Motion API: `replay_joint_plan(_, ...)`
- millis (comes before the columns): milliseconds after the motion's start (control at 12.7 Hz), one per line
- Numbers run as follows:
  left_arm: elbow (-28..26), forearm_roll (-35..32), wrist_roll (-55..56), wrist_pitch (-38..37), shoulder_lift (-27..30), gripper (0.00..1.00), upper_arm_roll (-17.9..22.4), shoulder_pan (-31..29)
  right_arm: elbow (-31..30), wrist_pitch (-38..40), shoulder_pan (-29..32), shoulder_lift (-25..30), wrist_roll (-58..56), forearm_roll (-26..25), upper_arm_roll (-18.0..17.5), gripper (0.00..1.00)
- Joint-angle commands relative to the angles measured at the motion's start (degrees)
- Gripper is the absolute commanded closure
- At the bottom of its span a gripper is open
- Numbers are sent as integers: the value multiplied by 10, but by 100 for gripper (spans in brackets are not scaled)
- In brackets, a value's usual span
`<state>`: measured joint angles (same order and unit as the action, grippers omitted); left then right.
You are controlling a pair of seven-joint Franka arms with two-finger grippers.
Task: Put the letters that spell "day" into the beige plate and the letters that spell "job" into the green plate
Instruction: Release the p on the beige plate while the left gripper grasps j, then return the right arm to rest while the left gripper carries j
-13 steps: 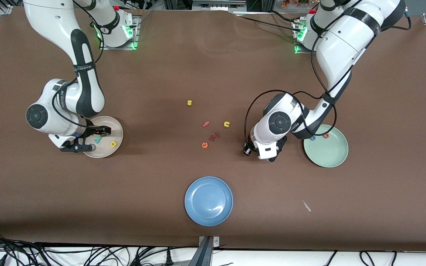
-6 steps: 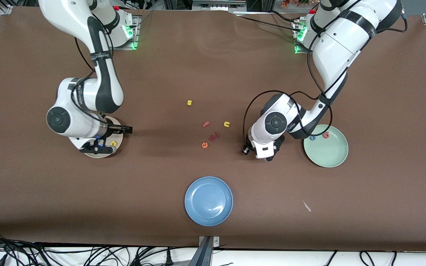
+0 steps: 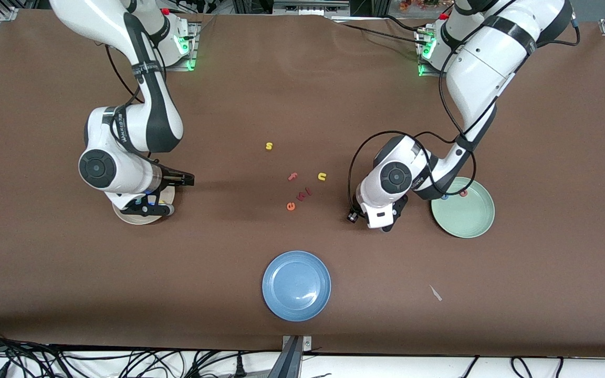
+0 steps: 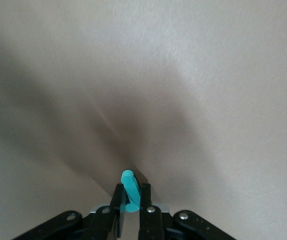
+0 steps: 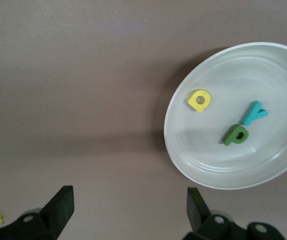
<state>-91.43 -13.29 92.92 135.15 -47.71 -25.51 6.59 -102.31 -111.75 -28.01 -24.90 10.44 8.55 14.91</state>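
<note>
With left claw (image 4: 130, 210) shut, teal j (image 4: 130, 192) pinched.

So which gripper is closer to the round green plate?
Left. The left gripper, holding a teal letter, is beside the green plate; the open right gripper is by the round beige plate.

White arms, black joint bands, black cables, black fingers (image 5: 61, 205)
</note>
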Motion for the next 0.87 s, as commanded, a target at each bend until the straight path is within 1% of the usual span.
replay_joint_plan(0,23,-1,-5,-34,13,100,1,-1,-2,12,200,43,27,-73,-203,0)
replay_joint_plan(79,36,-1,-6,-61,16,100,1,-3,0,16,246,55,19,-79,-238,0)
replay_joint_plan(158,48,-1,-19,-87,20,100,1,-4,0,23,261,70,3,-78,-242,0)
replay_joint_plan(236,53,-1,-50,-112,25,100,-1,-9,4,54,263,84,-15,-77,-241,0)
replay_joint_plan(315,53,0,-80,-132,38,100,0,-15,21,82,259,94,-17,-80,-234,0)
replay_joint_plan(394,53,1,-116,-159,51,100,-2,-28,32,120,223,107,-21,-80,-183,0)
replay_joint_plan(473,53,6,-155,-180,61,100,-2,-38,58,160,200,112,-46,-78,-140,0)
replay_joint_plan(552,52,8,-188,-194,71,100,-2,-47,82,196,205,122,-72,-81,-138,0)
replay_joint_plan(631,52,8,-215,-211,79,100,-2,-57,110,242,218,129,-74,-83,-137,0)
replay_joint_plan(709,51,7,-258,-227,83,100,-2,-72,136,280,231,131,-76,-92,-137,0)
replay_joint_plan(788,47,7,-308,-241,89,100,-2,-88,153,304,233,136,-78,-113,-137,0)
